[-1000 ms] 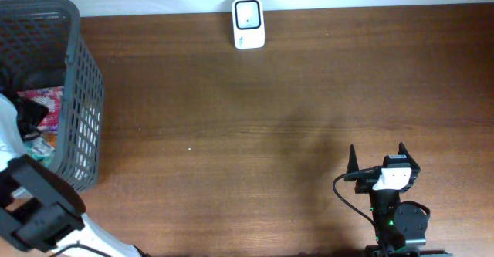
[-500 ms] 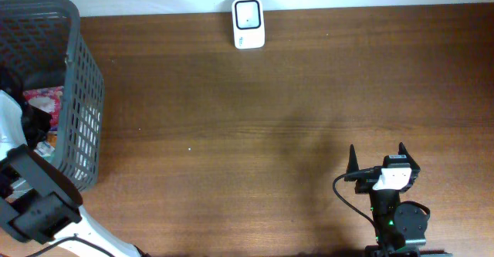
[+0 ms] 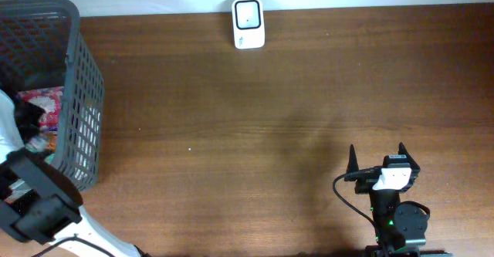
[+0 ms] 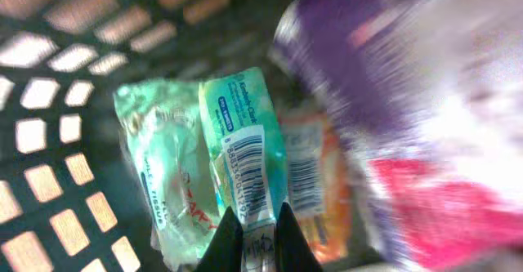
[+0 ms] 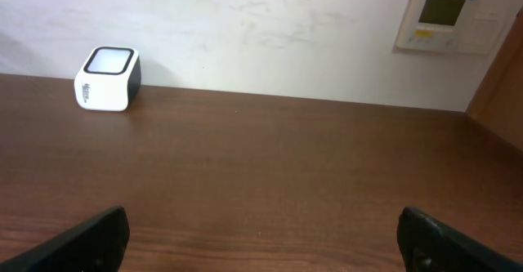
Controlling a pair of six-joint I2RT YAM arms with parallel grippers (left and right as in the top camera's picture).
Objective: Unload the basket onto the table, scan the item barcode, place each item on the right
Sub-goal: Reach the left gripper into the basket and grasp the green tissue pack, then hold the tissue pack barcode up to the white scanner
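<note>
Left wrist view is badly smeared. Everything from 12 to 4 o'clock is purple, white and pink blur [image 4: 409, 100], can't identify any of it. Overhead doesn't resolve the left fingertips at all, since the arm [image 3: 35, 203] covers them and is itself cut off by the frame at 8 o'clock. Can't pick out the target from above either.

Left gripper [image 4: 259, 238] is pinched tight on the bottom end of the teal sachet [image 4: 243, 133]. That end is hidden between the fingers [image 4: 229, 243]. The sachet is inside the basket [image 3: 81, 87], which sits at 9 o'clock on the table [image 3: 270, 133].

The sachet is teal-green and runs lengthwise up from the fingers, leaning slightly toward 11. It has a blue label near the top, print unreadable. The barcode [image 4: 249, 170] is black on a white strip and faces the wrist camera.

Neighbours are a pale green wrapper [image 4: 159, 174] touching it at 9 o'clock and an orange packet [image 4: 306, 178] at 3 with its own barcode.

Right gripper [image 3: 377, 155] is at 5 o'clock on the table with fingers spread wide, holding nothing. Its tips are soft at the frame bottom in its own view.

Scanner [image 3: 248, 23] is at the table's 12 o'clock edge, well apart from both.
</note>
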